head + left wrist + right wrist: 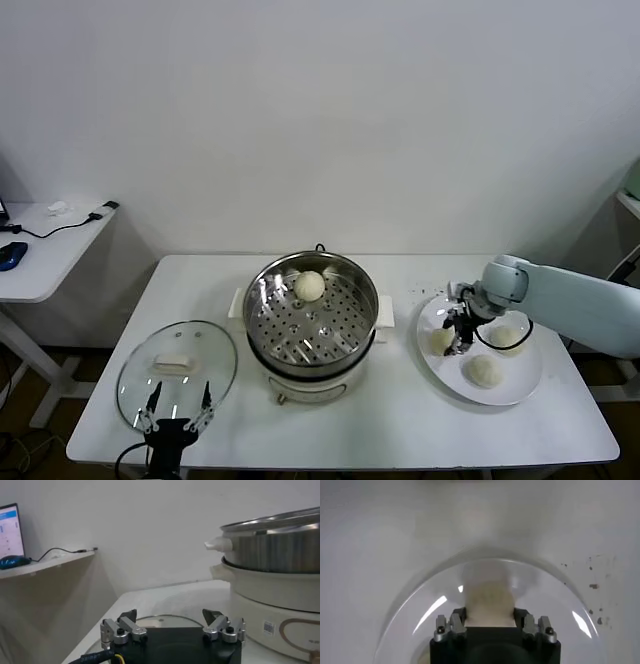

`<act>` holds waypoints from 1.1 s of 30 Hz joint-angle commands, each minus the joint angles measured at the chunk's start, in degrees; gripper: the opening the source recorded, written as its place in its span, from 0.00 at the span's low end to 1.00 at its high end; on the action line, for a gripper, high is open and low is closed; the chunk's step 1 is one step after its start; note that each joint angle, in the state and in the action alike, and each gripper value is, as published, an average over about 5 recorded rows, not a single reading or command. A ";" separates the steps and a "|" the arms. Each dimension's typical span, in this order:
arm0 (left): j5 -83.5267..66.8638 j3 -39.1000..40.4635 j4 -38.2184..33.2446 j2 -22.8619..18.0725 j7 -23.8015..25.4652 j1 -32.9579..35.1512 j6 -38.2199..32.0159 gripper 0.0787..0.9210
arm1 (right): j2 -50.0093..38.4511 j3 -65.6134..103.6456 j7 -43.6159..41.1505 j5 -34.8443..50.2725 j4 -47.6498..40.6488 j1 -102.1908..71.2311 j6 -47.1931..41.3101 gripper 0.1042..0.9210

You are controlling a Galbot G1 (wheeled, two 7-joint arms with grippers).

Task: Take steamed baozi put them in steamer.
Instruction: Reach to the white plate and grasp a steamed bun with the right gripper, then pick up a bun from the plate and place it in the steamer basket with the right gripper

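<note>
On the white plate (pixel 520 385) at the table's right side, the right gripper (pixel 455 335) is lowered over the leftmost baozi (pixel 441 340), its pale blue-white arm reaching in from the right edge with the wrist bent downward. From the right wrist camera the two dark fingers (pixel 457 622) sit against either side of that bun (pixel 488 602), closing on it (the dough fills the gap between them). Two more buns lie on the same plate, one toward the rear right (pixel 507 335) and one toward the front (pixel 484 371); all are smooth, domed and cream-white.

A fourth bun (pixel 309 286) rests inside the steamer (pixel 311 310), toward the back of its shiny, perforated steel basket, which sits on a white cooker base with side handles at the table's centre.

The left gripper (pixel 178 412) hangs idle at the front left, above the near edge of the round glass lid (pixel 177 368), fingers spread wide apart with nothing between them. The lid lies flat on the white table (pixel 400 425), just beside the steamer.
</note>
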 commanded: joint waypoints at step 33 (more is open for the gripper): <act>-0.13 2.45 -3.07 1.09 -0.27 1.00 -0.25 0.88 | 32.51 -9.60 18.12 38.77 22.52 31.50 -19.70 0.62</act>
